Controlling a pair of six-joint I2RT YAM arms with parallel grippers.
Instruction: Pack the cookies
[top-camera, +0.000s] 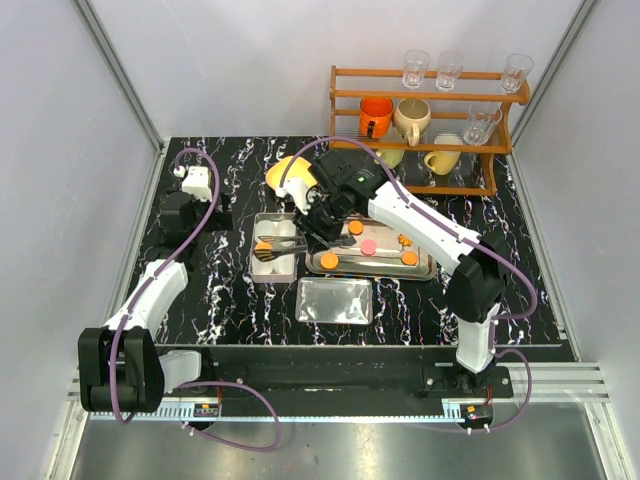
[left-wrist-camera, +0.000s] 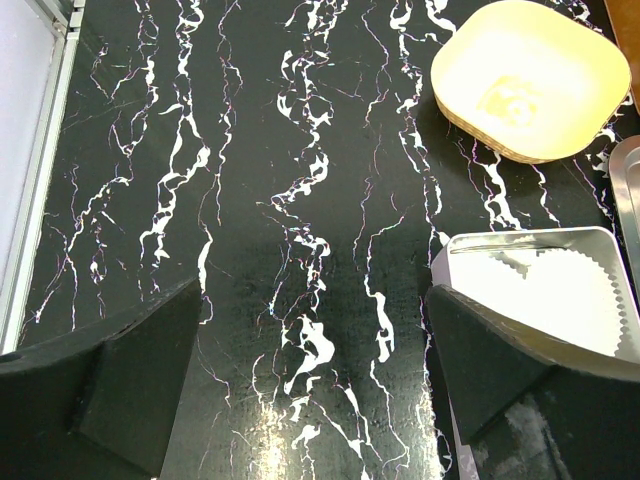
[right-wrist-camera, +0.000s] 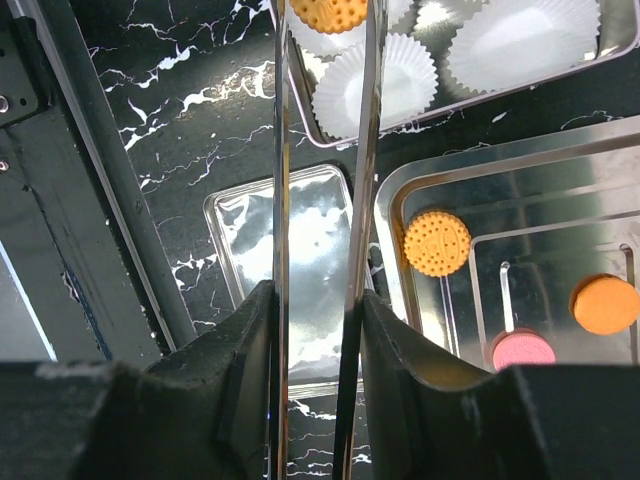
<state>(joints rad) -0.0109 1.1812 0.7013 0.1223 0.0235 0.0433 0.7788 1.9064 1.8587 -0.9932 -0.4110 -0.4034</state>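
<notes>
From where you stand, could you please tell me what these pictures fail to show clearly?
- Top view: the tin is partly covered by the right arm and the tongs, so its contents cannot be counted.
- Right wrist view: the gripped cookie is cut by the top edge.
- Left wrist view: the tin runs off the right edge, behind a left gripper finger.

Black counter (top-camera: 225, 300) veined with white marbling; orange cookies (top-camera: 329, 260), one pink cookie (top-camera: 369, 246), white fluted paper cups (top-camera: 284, 229), a yellow bowl (top-camera: 285, 172) far back, silver tongs (right-wrist-camera: 280, 200).
</notes>
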